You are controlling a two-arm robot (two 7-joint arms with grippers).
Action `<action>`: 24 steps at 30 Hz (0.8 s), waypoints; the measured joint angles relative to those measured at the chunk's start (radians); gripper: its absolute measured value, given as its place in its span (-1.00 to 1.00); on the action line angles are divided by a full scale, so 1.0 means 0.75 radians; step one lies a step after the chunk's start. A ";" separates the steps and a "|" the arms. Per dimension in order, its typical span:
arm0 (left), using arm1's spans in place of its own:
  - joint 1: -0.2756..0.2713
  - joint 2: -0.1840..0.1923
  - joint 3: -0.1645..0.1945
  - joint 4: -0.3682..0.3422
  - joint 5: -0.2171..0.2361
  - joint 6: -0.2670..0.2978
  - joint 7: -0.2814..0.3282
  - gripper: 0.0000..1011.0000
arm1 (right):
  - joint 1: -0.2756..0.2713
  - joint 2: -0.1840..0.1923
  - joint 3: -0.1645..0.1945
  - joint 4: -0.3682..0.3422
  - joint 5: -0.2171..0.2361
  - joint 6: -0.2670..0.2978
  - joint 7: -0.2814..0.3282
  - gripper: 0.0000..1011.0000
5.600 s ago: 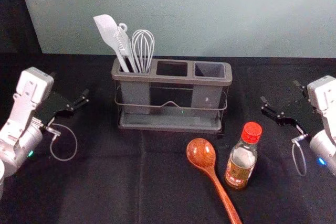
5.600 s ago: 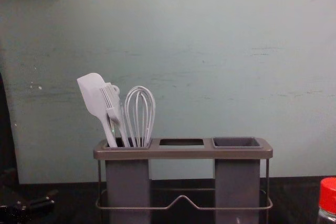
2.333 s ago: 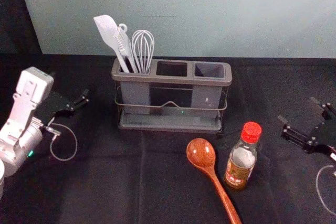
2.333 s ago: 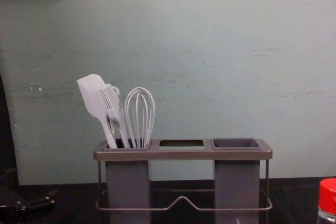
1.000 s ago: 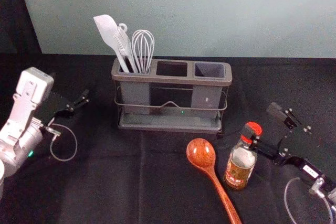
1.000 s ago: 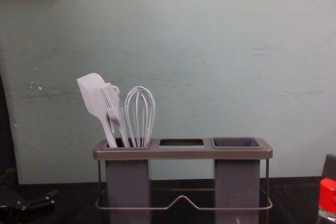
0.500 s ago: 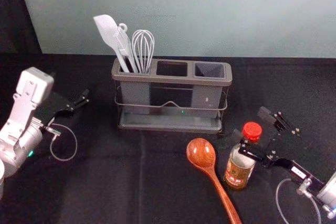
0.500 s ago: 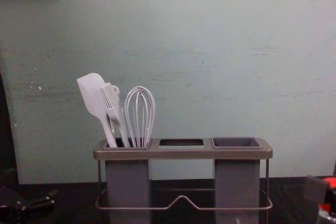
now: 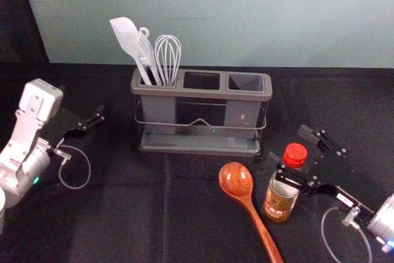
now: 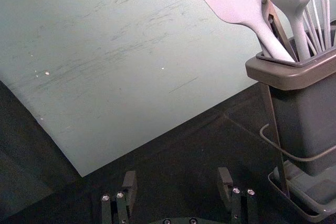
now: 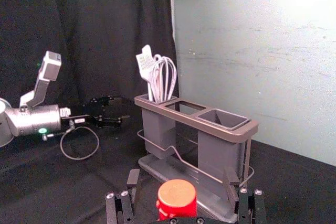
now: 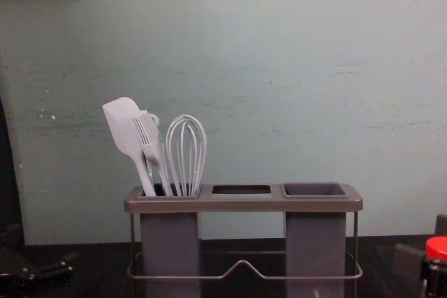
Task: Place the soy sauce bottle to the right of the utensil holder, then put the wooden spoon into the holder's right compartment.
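My right pincer (image 9: pixel 287 145) is matt black with shiny metal screws (image 11: pixel 258 192). I see a spoon (image 9: pixel 236 180) of smooth, glossy wood and a bottle (image 9: pixel 279 187) like clear glass, its cap (image 9: pixel 296 152) shiny plastic. The holder (image 9: pixel 203 93) looks matt plastic, its rail (image 12: pixel 300 278) metal wire. Dull, creased cloth covers the desk (image 9: pixel 123 226); the wall (image 9: pixel 234 16) is smooth but scuffed.

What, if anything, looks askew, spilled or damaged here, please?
Only the wall looks worn, with dark scuffs. The soy sauce bottle stands upright, the utensil holder sits level, and the wooden spoon lies unbroken.
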 joint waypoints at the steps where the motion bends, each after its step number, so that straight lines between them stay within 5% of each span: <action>1: 0.000 0.000 0.000 0.000 0.000 0.000 0.000 0.99 | 0.001 -0.001 0.000 0.000 -0.003 0.002 0.000 0.98; 24: 0.000 0.000 0.000 0.000 0.000 0.000 0.000 0.99 | -0.003 -0.031 0.020 0.005 -0.059 0.024 0.019 0.98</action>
